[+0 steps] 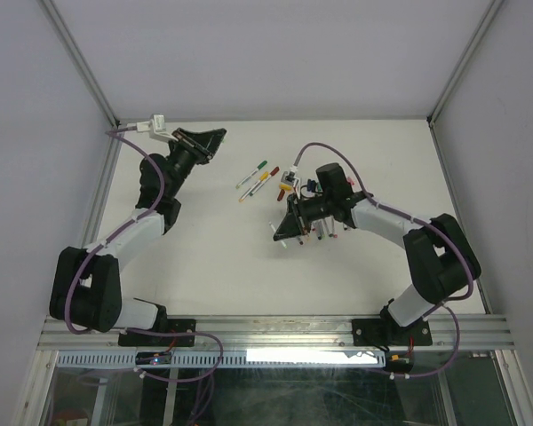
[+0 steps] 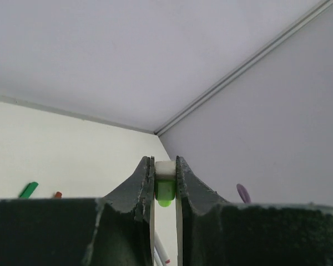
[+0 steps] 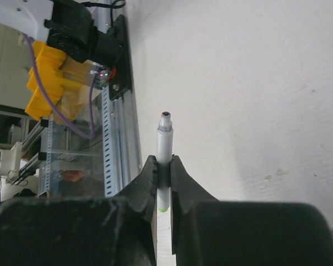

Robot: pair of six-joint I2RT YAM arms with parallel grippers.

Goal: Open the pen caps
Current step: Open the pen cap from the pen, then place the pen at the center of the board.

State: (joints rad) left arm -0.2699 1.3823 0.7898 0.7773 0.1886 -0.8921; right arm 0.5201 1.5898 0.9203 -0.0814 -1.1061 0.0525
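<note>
In the left gripper (image 2: 165,164), closed almost fully: a green pen cap (image 2: 165,192) with a white end, pinched between the two fingertips and poking just past them. Held up in the air over the far left part of the table (image 1: 213,266), aimed toward a far corner of the white walls (image 2: 266,111).

In the right gripper (image 3: 164,166), clamped tight: a grey-barrelled pen (image 3: 165,138), gripped near its green end, the longer stretch sticking out beyond the fingertips with a small dark tip bare at its end. Held above the middle of the table, well apart from the green pen cap.

On the table between the two arms, toward the far side: three pens (image 1: 256,179) lying close together on a slant, marked green, red and yellow-orange. Just beside the right gripper, on its right and near side: a loose cluster of pens and caps (image 1: 320,232), red and pink among them, too small to count. Past the left fingers, low in the wrist view: a purple tip (image 2: 243,193), cannot tell of what.
</note>
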